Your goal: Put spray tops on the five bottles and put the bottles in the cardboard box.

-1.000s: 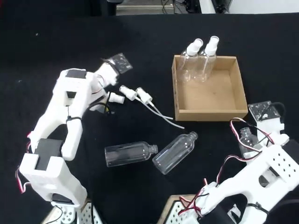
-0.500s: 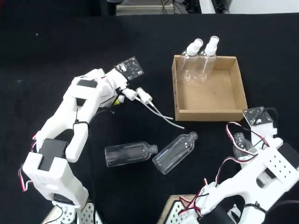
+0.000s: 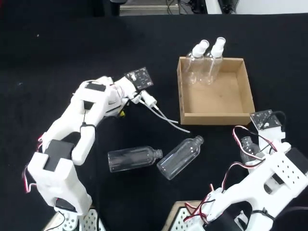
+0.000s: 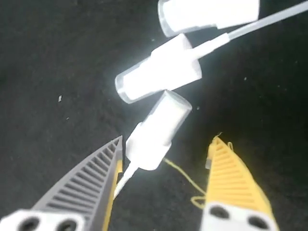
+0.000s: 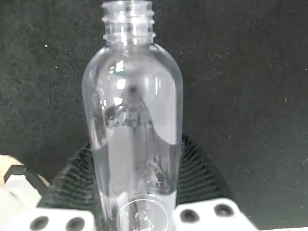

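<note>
Left end effector open around spray top; right end effector gripping bottle

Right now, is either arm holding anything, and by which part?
The right gripper is shut on a clear plastic bottle, around its lower body. The left gripper is open around a white spray top, not gripping it.
</note>
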`<state>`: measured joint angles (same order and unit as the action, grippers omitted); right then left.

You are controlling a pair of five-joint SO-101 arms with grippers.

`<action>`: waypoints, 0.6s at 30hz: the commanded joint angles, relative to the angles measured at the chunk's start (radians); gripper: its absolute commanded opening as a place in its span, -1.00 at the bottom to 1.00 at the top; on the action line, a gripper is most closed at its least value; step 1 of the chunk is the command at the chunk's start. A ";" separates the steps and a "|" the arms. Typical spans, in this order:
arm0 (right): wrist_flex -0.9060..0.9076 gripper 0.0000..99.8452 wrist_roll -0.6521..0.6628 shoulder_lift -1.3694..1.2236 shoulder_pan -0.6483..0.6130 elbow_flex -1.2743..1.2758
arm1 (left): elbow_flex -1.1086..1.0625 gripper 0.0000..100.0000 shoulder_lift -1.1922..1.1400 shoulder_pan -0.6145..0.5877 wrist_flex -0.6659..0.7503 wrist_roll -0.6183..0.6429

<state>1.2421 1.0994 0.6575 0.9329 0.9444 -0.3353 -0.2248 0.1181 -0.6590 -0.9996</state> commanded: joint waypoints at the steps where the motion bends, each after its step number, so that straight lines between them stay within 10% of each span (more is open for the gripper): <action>1: -0.017 -0.98 0.009 0.035 -0.008 -0.002 | 0.087 -0.63 -0.097 0.013 -0.014 -0.015; 6: -0.017 -0.98 0.008 0.035 -0.008 -0.002 | 0.101 -0.96 -0.123 0.007 -0.015 -0.012; 18: -0.015 -0.98 0.002 0.036 -0.015 -0.002 | 0.096 -0.90 0.169 -0.024 -0.338 -0.012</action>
<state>1.2421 1.0994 0.6590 0.9329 0.9444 -0.2647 -0.2064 0.1181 -0.8815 -1.0058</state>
